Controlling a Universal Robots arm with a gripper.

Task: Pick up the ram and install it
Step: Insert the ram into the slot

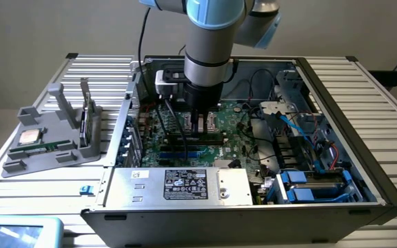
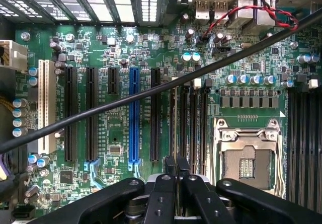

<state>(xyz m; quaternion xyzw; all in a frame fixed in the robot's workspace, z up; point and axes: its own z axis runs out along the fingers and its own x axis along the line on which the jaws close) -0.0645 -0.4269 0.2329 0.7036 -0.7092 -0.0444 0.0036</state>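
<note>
**Wrist view: claw (image 2: 176,164) clenched on the ram (image 2: 176,123) over the motherboard slots**

Wrist view shows the two black fingers (image 2: 168,176) drawn close together, with only a narrow slit between them. The ram sits in that slit edge-on, a thin tan-green line running away from the fingertips. It lies along the nearest of four black memory slots (image 2: 195,128), which are ranked side by side. Whether its lower edge is already seated in that slot or just above it cannot be told. The slots are flanked by a long blue slot (image 2: 133,113) on one side and the open, metal-framed processor socket (image 2: 246,158) on the other. A black cable (image 2: 151,90) crosses diagonally above the board, between the camera and the slots.

In the exterior view the arm (image 1: 209,36) reaches straight down into the open computer case (image 1: 219,222), which lies on the slatted metal bench (image 1: 384,103). The claw (image 1: 197,129) is low over the green motherboard (image 1: 237,121), near the middle of the case. A silver power supply (image 1: 178,183) fills the near corner, and blue drive caddies (image 1: 302,187) sit toward the exterior view's right. Well apart on the exterior view's left, a grey holder (image 1: 81,150) stands on the bench. It carries a square silver processor chip (image 1: 29,137).
</note>
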